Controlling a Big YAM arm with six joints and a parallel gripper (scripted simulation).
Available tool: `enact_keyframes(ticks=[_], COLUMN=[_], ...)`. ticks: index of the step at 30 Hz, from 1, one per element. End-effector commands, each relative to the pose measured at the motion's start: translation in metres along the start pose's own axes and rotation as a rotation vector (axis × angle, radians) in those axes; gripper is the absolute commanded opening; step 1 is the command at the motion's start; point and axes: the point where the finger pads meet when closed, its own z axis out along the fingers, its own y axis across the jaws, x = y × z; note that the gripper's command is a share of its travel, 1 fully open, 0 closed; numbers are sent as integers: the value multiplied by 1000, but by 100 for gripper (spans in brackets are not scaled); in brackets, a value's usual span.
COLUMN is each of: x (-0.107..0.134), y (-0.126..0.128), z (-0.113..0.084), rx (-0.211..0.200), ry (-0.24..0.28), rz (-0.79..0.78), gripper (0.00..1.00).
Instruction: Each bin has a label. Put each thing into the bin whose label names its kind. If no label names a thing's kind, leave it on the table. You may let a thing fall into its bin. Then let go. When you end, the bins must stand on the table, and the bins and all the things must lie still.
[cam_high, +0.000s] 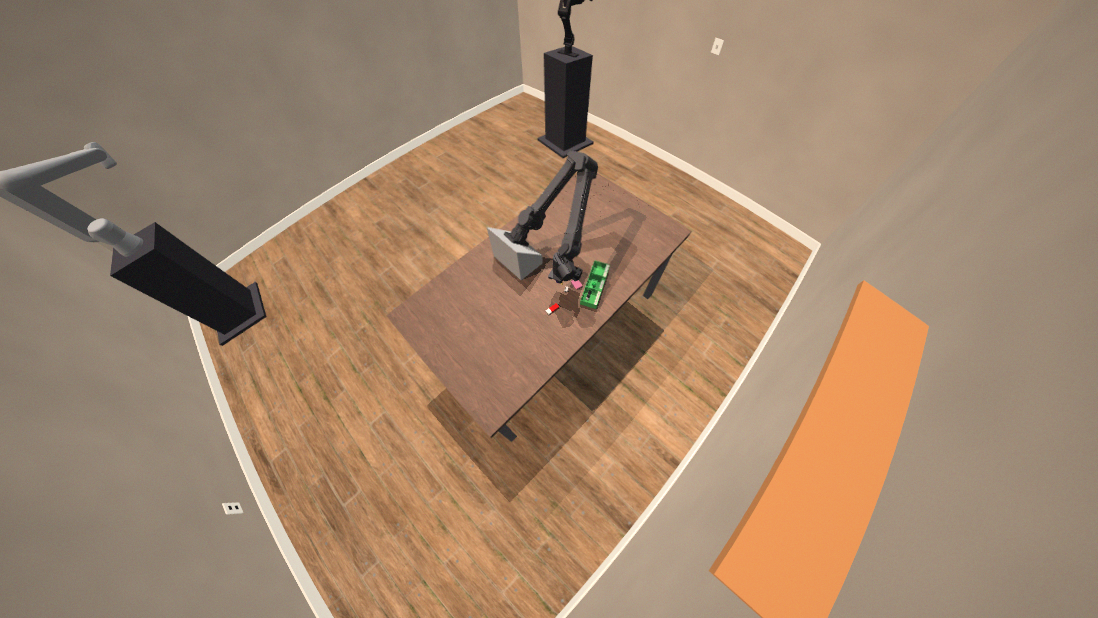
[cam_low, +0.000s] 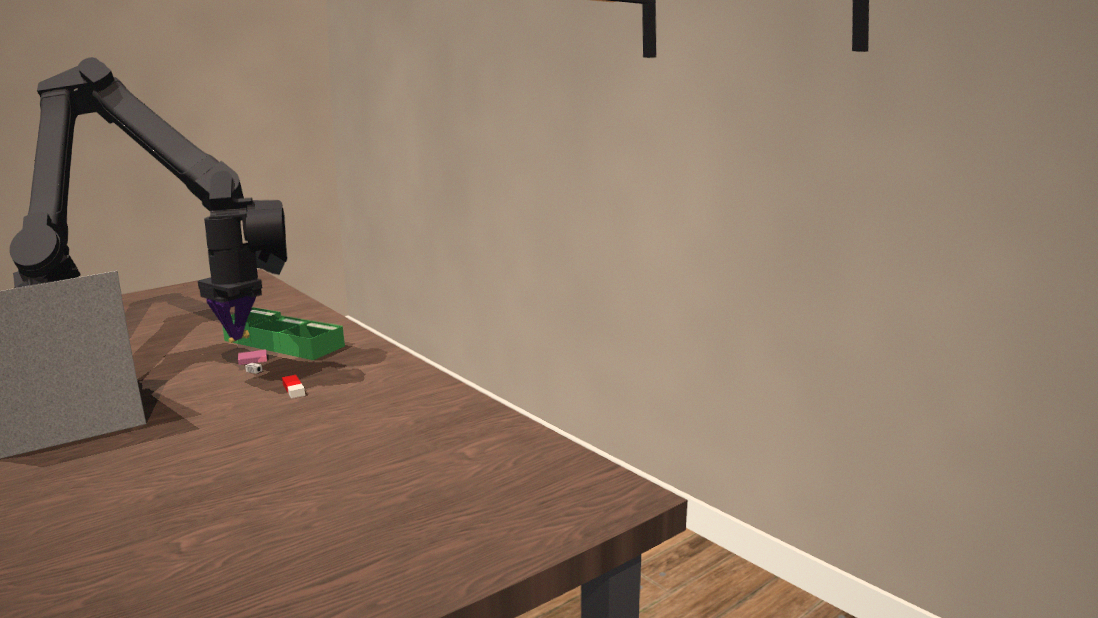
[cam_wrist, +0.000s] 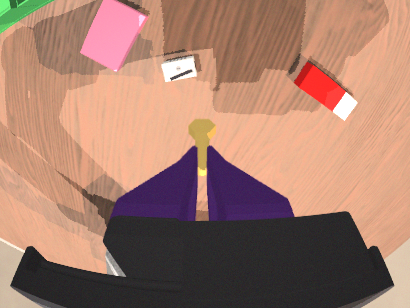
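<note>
Closest to the wrist camera, the gripper (cam_wrist: 201, 171) has its purple fingers pressed nearly together, pinching a thin yellowish thing (cam_wrist: 201, 130) whose head pokes out past the tips (a screw or a pin, by its shape; too small to be sure). It hangs above the table (cam_low: 430, 491), touching nothing below.

Just beyond lie a small white block (cam_wrist: 180, 69), a pink block (cam_wrist: 113, 33) to its left and a red-and-white block (cam_wrist: 325, 89) well off to the right, all flat on the wood.

Farthest sits the green bin (cam_low: 307, 341), divided into compartments; its labels cannot be read.

The step in hand looks like carrying the held piece to its compartment. Doing it well probably means keeping the pinch firm on so slim a shaft, clearing the near wall with height to spare, centring over the right compartment, and only then opening so the piece drops inside without bouncing out.
</note>
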Motion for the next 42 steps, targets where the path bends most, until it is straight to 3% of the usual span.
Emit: enact_keyframes(ticks=[1,5,7,8,11,27,30,39,41,42], x=[-32,-48,-48,-34,-62,-109,-119,-152,-152,-137], y=[18,38,38,45,60,133,149,196,196,189], z=[-10,-10,-10,-3,-10,-10,-10,-11,-11,2], rx=[20,22,22,12,19,16,16,15,15,9], ry=[-21,-25,-25,-3,-27,-25,-25,-19,-19,-5], rz=[-17,-21,-21,2,-23,-21,-193,-458,-458,-538], gripper=[0,0,0,0,0,0,0,0,0,0])
